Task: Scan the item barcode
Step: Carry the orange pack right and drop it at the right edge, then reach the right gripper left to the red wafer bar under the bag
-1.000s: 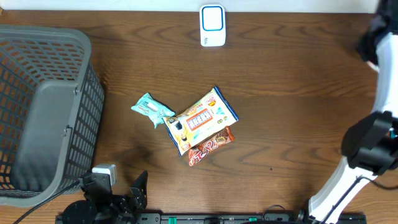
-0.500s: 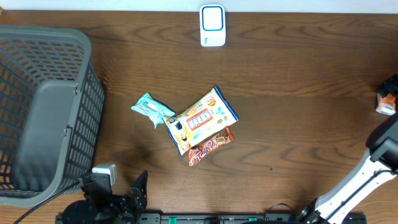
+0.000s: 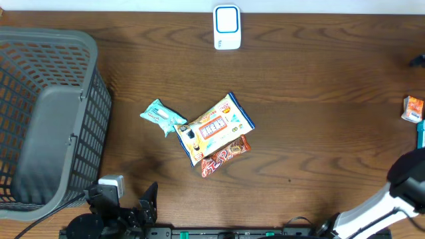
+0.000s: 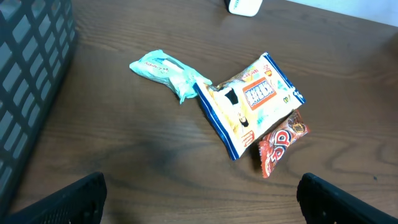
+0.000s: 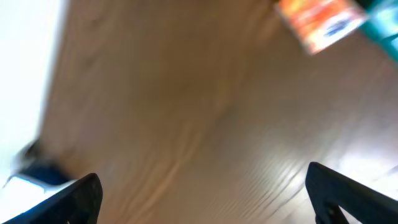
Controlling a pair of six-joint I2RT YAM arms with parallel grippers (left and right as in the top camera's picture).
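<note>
Right arm (image 3: 406,179) withdrawn; orange packet (image 3: 413,109) now uncovered, lying free.

Looks like a mock shop checkout. Dark wood worktop (image 3: 319,79), grey plastic shopping basket (image 3: 99,113) at 9 o'clock, white-and-blue barcode scanner (image 3: 227,26) at 12 o'clock, wrapped snack packets (image 3: 214,127) piled near centre.

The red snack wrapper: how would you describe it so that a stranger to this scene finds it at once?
From the grey basket on the left of the table, look right to three packets clustered mid-table. The red snack wrapper lies on the cluster's robot-facing side, against the large yellow bag. It alone is red and narrow; the third is a teal packet.
</note>
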